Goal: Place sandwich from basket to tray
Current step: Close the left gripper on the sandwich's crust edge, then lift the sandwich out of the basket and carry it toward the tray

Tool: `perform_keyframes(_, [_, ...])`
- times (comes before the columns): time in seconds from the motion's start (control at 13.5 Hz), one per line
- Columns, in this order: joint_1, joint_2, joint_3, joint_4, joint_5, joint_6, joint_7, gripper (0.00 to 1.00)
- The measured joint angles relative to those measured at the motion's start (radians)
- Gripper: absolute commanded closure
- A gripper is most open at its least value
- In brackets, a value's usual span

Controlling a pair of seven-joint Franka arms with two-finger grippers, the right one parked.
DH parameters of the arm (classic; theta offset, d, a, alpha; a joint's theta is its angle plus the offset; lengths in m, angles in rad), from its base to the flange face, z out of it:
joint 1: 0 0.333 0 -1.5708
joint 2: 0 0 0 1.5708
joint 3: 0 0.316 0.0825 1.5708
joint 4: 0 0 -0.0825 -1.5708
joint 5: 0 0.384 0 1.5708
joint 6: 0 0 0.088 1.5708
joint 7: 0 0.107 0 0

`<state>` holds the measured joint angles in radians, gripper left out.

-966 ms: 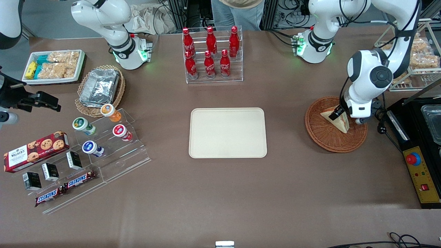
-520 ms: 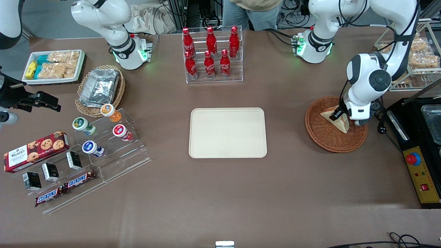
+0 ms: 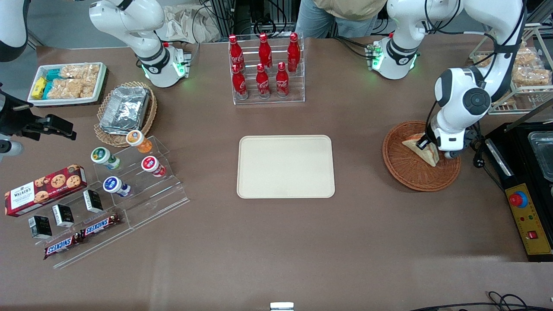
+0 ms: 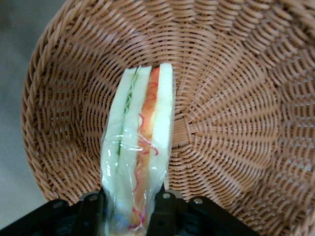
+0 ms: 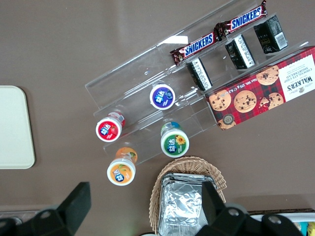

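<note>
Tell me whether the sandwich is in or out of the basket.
In: the sandwich, pinched by the gripper, remains above the basket weave, inside its rim.

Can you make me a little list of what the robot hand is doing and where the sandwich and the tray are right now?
gripper: over the basket, fingers closed on the sandwich
sandwich: wrapped in clear film, pinched at one end, over the basket's inside
basket: round brown wicker, toward the working arm's end of the table
tray: cream, flat, at the middle of the table, nothing on it
step left: carry the sandwich to the tray
</note>
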<state>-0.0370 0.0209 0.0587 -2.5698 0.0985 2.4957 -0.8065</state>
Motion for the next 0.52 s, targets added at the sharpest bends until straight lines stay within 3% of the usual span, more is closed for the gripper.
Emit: perform_keyframes(0.52, [-0.109, -0.111, -0.024, 0.193, -0.003, -0.323, 0.103, 1.0])
